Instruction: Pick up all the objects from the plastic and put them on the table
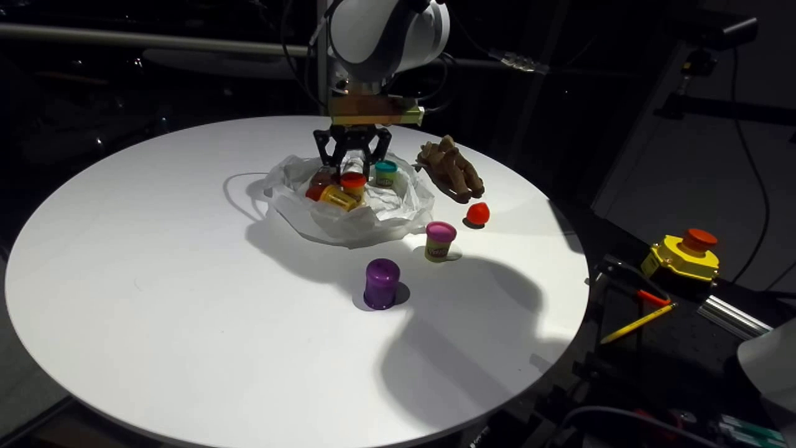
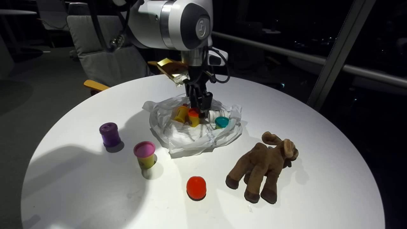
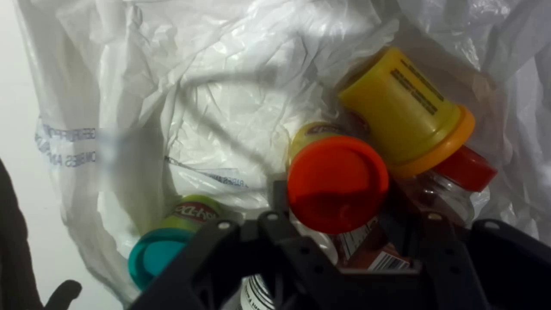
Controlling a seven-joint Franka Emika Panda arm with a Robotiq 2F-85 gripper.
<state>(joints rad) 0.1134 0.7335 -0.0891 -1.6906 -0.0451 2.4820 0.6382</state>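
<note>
The red-lidded pot (image 3: 338, 178), inside the plastic bag (image 3: 228, 103), appears between the fingers (image 3: 280, 197) of the hand (image 1: 353, 174); if they grip, I cannot tell. Lifting may knock the yellow pot (image 3: 394, 107), lying close, or drag the bag by pinched folds.

A black two-fingered gripper (image 3: 338, 200) hung over a crumpled white plastic bag (image 3: 241, 51), its fingertips (image 3: 280, 196) on either side of a yellow plastic can with a round red-orange lid (image 3: 338, 183); whether they pressed on it was unclear. Outside one finger sat a yellow-green plastic can with a round teal lid (image 3: 170, 239). Off the opposite finger lay a yellow plastic can with an orange lid (image 3: 404, 116), just beside a clear container with a red lid (image 3: 465, 172). A reddish-brown barcoded package (image 3: 371, 249) showed between the fingers.
</note>
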